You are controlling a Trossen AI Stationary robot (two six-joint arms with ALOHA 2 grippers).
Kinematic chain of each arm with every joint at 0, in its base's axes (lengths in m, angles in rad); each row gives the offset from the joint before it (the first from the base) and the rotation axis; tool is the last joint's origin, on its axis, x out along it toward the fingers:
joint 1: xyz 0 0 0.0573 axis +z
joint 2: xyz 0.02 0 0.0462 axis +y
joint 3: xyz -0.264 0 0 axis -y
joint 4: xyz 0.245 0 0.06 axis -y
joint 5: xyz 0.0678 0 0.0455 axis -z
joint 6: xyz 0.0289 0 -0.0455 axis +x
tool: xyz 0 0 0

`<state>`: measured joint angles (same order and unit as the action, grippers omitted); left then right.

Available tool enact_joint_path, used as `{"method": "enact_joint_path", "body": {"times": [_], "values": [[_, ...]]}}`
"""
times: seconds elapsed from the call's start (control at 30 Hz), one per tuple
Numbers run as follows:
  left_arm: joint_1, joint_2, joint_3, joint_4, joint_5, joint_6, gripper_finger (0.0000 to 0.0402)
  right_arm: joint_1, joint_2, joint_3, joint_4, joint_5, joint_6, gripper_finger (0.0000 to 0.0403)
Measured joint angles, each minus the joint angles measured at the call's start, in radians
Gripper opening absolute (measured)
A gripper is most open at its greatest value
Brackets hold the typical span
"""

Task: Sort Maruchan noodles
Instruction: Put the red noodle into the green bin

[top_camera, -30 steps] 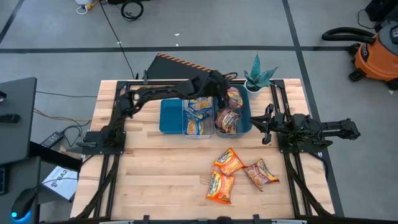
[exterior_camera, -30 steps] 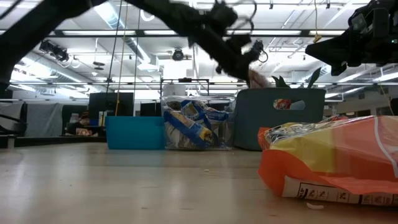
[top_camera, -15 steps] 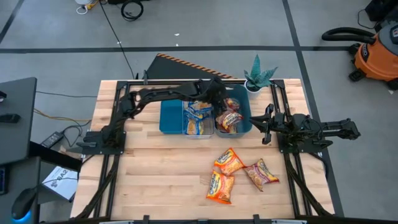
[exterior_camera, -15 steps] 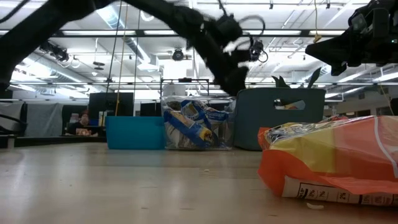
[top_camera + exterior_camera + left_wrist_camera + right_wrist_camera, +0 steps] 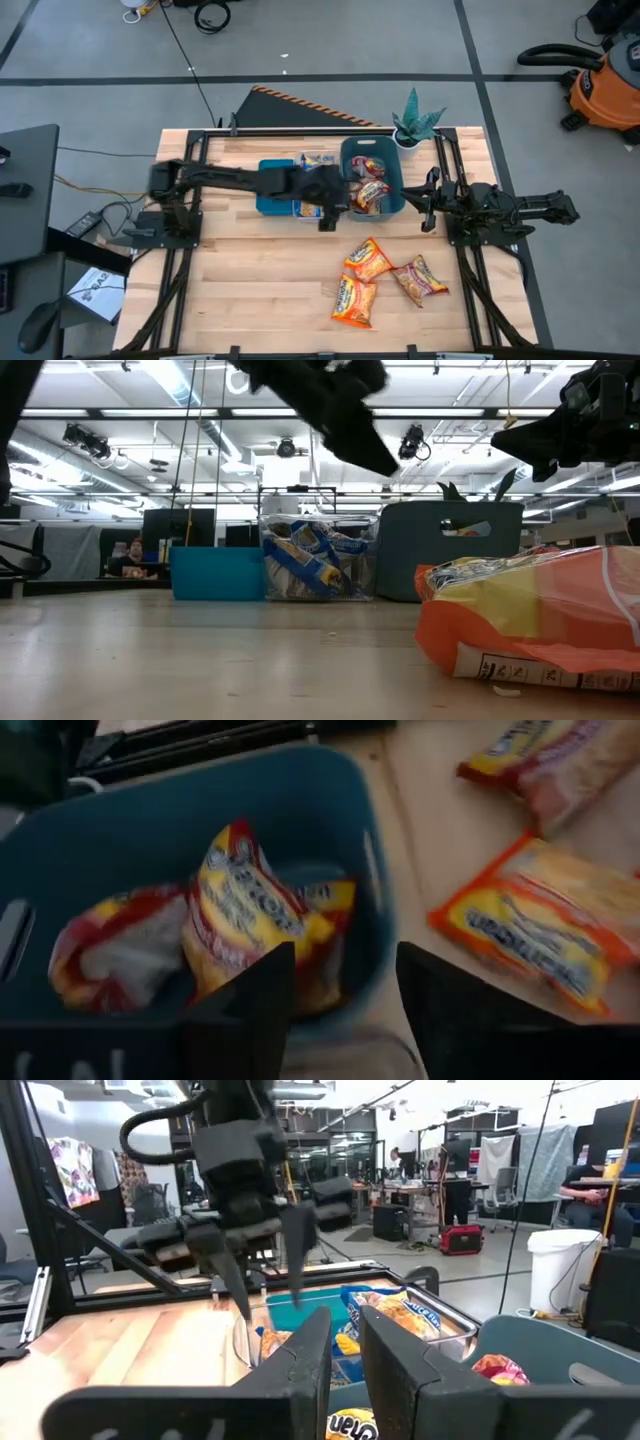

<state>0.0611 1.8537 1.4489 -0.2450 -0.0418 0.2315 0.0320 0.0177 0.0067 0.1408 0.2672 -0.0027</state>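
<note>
Three Maruchan noodle packets lie flat on the table: two orange ones point(image 5: 368, 258) point(image 5: 355, 300) and a maroon one point(image 5: 420, 278). Red packets point(image 5: 240, 920) lie in the dark teal bin point(image 5: 345, 160), and blue-and-yellow ones point(image 5: 318, 160) in the clear bin beside it. My left gripper point(image 5: 325, 212) hangs open and empty above the table at the bins' near side, fingers pointing down, also seen from the right wrist point(image 5: 272, 1295). My right gripper point(image 5: 425, 200) waits right of the dark bin, its fingers point(image 5: 310, 1350) a little apart with nothing between them.
A lighter teal bin point(image 5: 272, 185) stands left of the clear bin. A small potted plant point(image 5: 415, 125) stands at the far right behind the bins. Bare wooden tabletop point(image 5: 250, 280) stretches left of the loose packets.
My left gripper, shut on a red packet over the dark teal bin a second ago, has opened and let it fall into the bin. It has then drawn back toward the table's near edge and a little left, past the bins' near side.
</note>
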Motion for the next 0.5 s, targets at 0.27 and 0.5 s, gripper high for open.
{"method": "enact_joint_path", "body": {"times": [0.27,0.5], "values": [[-0.090,-0.214,-0.336,0.319,-0.008,-0.077,0.0169,0.000,0.002,0.000,0.022,-0.005,0.011,0.0061],[-0.130,-0.317,-0.618,0.628,-0.039,-0.117,0.0169,0.001,0.006,0.000,0.098,-0.008,0.253,0.0061]]}}
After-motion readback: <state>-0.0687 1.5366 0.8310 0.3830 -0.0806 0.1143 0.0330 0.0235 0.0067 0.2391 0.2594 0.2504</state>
